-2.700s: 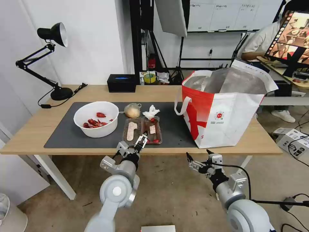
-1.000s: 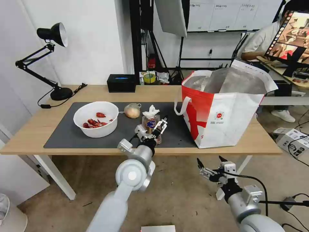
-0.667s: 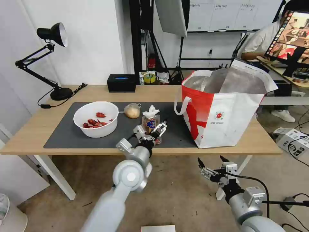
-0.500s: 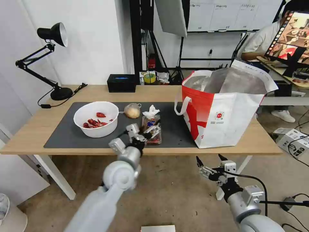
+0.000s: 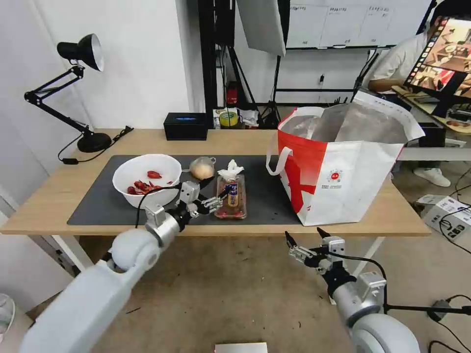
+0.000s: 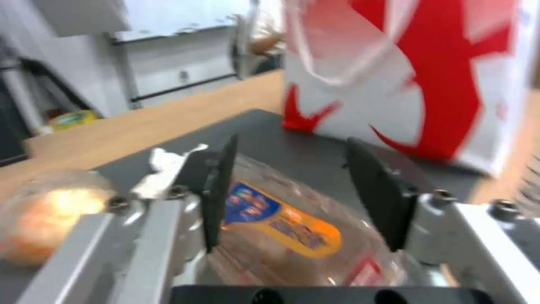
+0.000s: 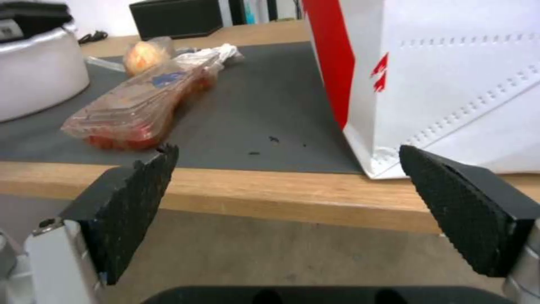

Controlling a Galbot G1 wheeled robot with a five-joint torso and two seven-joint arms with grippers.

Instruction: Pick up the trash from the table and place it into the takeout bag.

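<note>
Trays (image 5: 231,197) — stacked — run lengthwise from table (image 5: 59,189) front edge toward napkin (image 5: 230,170).

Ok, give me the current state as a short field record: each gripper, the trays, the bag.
left gripper: jaws open, at the clear trays' near-left side
right gripper: jaws open, in front of the table edge, idle
clear trays: closed together, flat on the mat
takeout bag: upright, mouth open, right of the trays
</note>
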